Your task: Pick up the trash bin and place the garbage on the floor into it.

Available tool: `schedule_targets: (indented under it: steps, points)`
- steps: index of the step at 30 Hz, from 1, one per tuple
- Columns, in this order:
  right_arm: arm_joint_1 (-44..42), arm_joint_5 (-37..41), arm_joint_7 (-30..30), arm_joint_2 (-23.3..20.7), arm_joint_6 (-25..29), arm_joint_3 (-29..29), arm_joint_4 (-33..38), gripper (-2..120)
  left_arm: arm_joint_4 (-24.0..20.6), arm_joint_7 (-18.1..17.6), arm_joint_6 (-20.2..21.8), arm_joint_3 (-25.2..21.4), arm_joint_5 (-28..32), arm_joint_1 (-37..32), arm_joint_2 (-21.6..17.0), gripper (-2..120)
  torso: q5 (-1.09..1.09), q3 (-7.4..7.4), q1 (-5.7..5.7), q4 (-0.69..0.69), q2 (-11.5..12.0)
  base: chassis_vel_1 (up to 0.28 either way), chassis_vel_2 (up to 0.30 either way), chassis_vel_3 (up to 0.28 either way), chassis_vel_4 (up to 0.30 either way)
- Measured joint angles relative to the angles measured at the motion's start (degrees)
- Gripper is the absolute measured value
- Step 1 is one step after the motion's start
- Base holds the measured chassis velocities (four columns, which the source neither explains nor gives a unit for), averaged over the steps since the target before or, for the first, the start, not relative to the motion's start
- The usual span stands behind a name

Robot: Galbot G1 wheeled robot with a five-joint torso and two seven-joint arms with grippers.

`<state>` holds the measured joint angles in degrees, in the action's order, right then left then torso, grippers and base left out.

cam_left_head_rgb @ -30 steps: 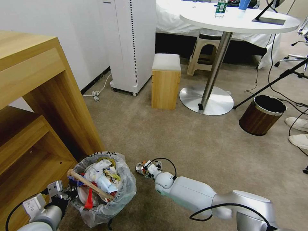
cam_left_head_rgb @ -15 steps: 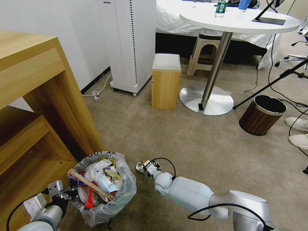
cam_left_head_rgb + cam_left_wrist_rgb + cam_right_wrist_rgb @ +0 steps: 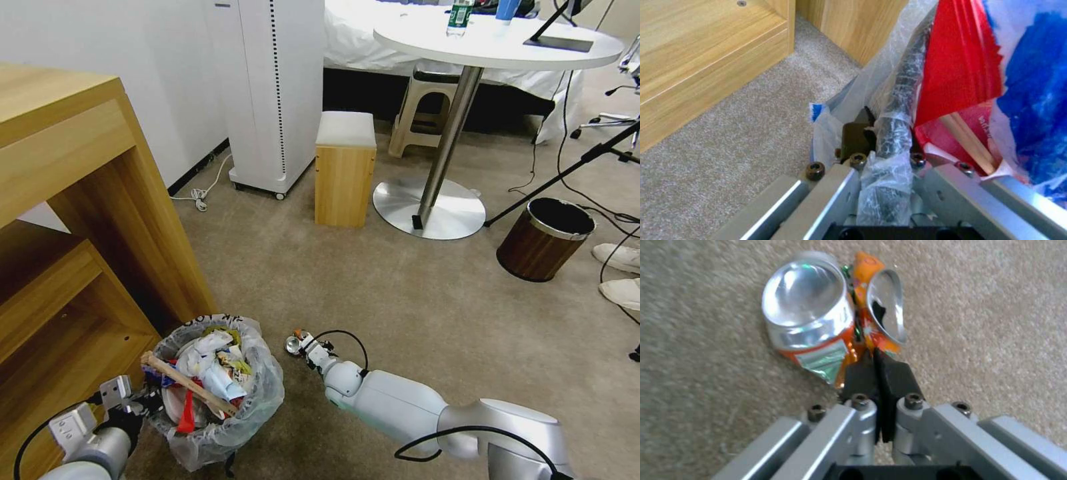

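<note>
The trash bin, dark and round with a crinkly clear bag, stands on the carpet beside the wooden shelf. It is heaped with garbage: crushed cups, papers, a red wrapper and a wooden stick. My left gripper is shut on the near rim, and the left wrist view shows the bagged rim pinched in my left gripper. Right of the bin, my right gripper is shut against a crushed orange and silver can. In the right wrist view my right gripper touches the folded can on the carpet.
The wooden shelf unit stands close on the left. Farther off are a white appliance, a wooden stool box, the round table's base and a brown wood-grain bin. Two white slippers, cables and a stand lie at the right.
My right gripper, by the can, has edged slightly up the picture and to the right. The left gripper and the bin have stayed put.
</note>
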<state>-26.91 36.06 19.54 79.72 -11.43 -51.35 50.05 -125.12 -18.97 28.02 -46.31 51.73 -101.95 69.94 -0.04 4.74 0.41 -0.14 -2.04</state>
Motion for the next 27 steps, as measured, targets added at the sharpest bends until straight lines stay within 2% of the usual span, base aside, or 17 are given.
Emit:
schedule_targets:
  steps: [11, 14, 15, 18, 20, 22, 24, 26, 27]
  points:
    - [-0.6, 0.6, 0.7, -2.2, 0.1, -0.2, 5.0, 2, 0.9, 0.0, 0.0, 0.2, -0.1, 0.9, 0.0, 0, 0.00, 0.00, 0.00, -0.01, 0.0, 0.000, 0.000, 0.000, 0.000]
    - [-1.0, 3.2, 0.8, -3.6, -0.1, 0.1, 8.8, 14, 1.7, 0.0, 0.0, 0.5, -0.3, 1.5, 0.2, 0, 0.00, 0.00, 0.00, 0.00, 0.0, 0.000, 0.000, 0.000, 0.000]
    - [-1.0, 3.2, 0.8, -3.6, -0.1, 0.1, 8.8, 14, 1.7, 0.0, 0.0, 0.5, -0.3, 1.5, 0.2, 0, 0.00, 0.00, 0.00, 0.00, 0.0, 0.000, 0.000, 0.000, 0.000]
    - [-1.3, 6.5, 0.0, -2.9, 1.4, 1.2, 8.0, 30, 1.8, -0.1, 0.0, 0.8, -0.3, 1.7, 0.4, 0, 0.00, 0.00, 0.00, -0.01, 0.0, 0.000, 0.000, 0.000, 0.000]
    - [-1.3, 8.1, -0.3, -2.7, 1.7, 1.4, 7.8, 33, 1.7, -0.1, 0.0, 0.8, -0.3, 1.6, 0.4, 0, 0.00, 0.00, 0.00, 0.00, 0.0, 0.000, 0.000, 0.000, 0.000]
    - [-1.4, 12.1, -0.5, -2.5, 1.9, 2.3, 7.6, 42, 1.5, -0.1, 0.1, 0.6, -0.3, 1.3, 0.3, 0, 0.00, 0.00, 0.00, 0.01, 0.0, 0.000, 0.000, 0.000, 0.000]
    - [-1.5, 12.8, -0.5, -2.4, 2.0, 2.4, 7.5, 44, 1.5, -0.1, 0.1, 0.6, -0.3, 1.2, 0.3, 0, 0.00, 0.00, 0.00, 0.01, 0.0, 0.000, 0.000, 0.000, 0.000]
    - [-1.5, 14.2, -1.0, -2.3, 2.4, 3.1, 6.7, 56, 1.4, -0.1, 0.1, 0.4, -0.3, 1.0, 0.2, 0, 0.00, 0.00, 0.00, 0.00, 0.0, 0.000, 0.000, 0.000, 0.000]
    - [-1.5, 14.2, -1.0, -2.3, 2.4, 3.1, 6.7, 56, 1.4, -0.1, 0.1, 0.4, -0.3, 1.0, 0.2, 0, 0.00, 0.00, 0.00, 0.00, 0.0, 0.000, 0.000, 0.000, 0.000]
